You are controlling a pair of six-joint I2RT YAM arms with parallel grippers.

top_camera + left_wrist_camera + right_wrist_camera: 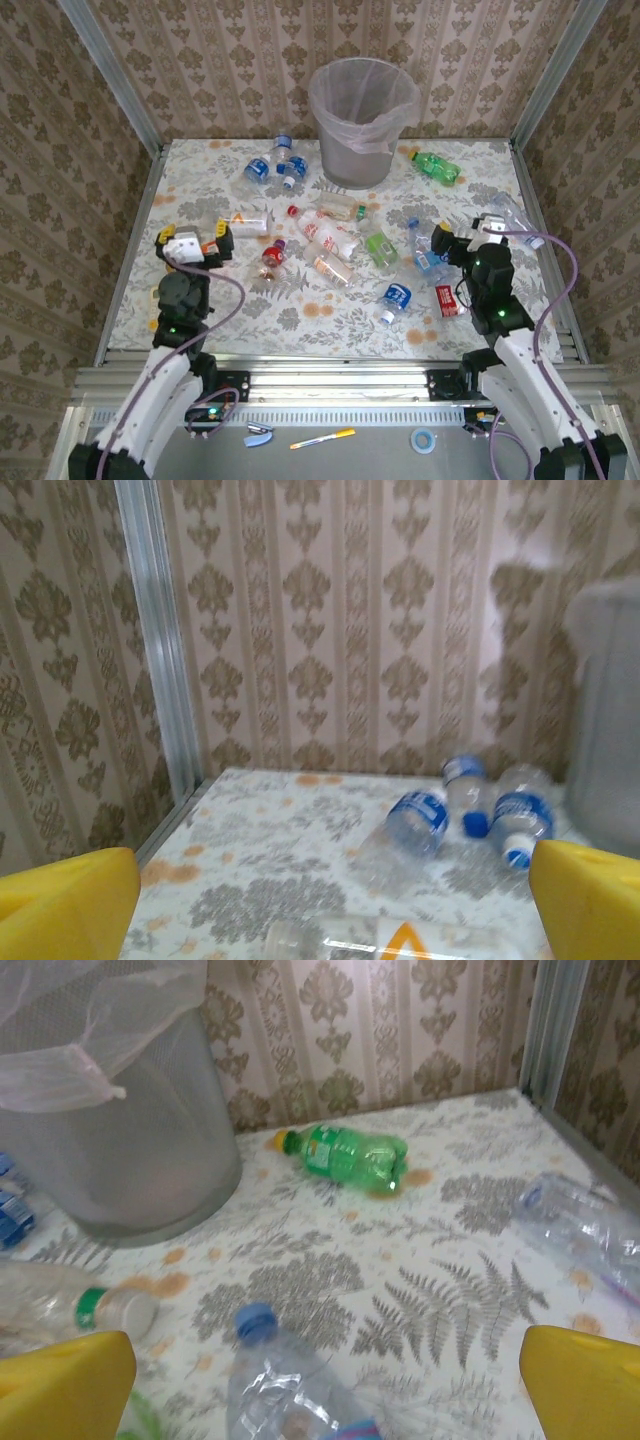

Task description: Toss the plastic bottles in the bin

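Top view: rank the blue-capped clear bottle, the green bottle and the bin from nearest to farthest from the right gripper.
1. blue-capped clear bottle, just left of the right gripper.
2. green bottle, ahead of it, towards the back wall.
3. bin, farthest, at the back centre.

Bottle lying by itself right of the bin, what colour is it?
That bottle is green, with a yellowish cap; right wrist view shows it best.
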